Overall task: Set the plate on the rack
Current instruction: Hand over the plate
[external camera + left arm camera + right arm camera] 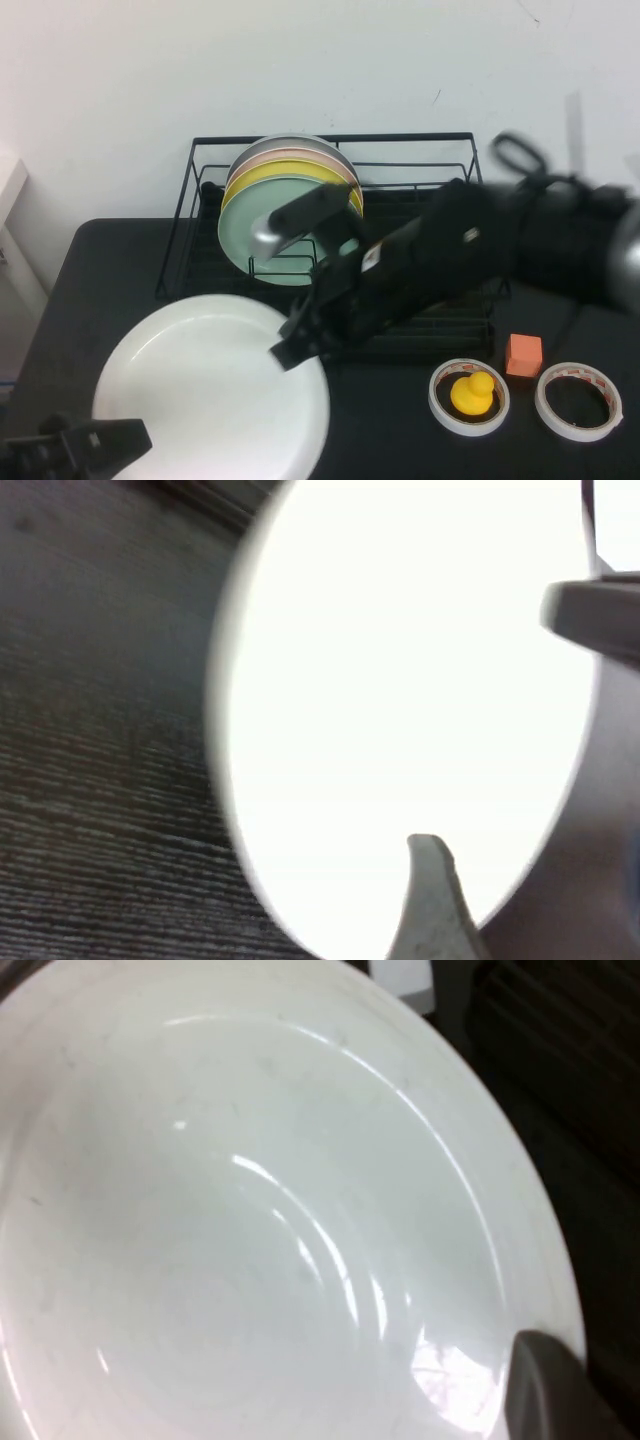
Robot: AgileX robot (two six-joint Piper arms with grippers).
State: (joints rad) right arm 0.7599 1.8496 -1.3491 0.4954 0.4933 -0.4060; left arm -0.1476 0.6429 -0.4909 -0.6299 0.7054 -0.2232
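Flanking plate point(200, 400): left gripper point(100, 440), right gripper point(290, 345), seemingly.

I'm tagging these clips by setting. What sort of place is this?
Likely a lab tabletop staged as a kitchen: a rack of plates on a black table against a bare wall, with tape rolls nearby.

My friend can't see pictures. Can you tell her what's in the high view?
A big white plate is held up above a black table, with the right gripper at its far edge. Behind stands a black rack holding coloured plates. The left gripper waits by the plate's near side.
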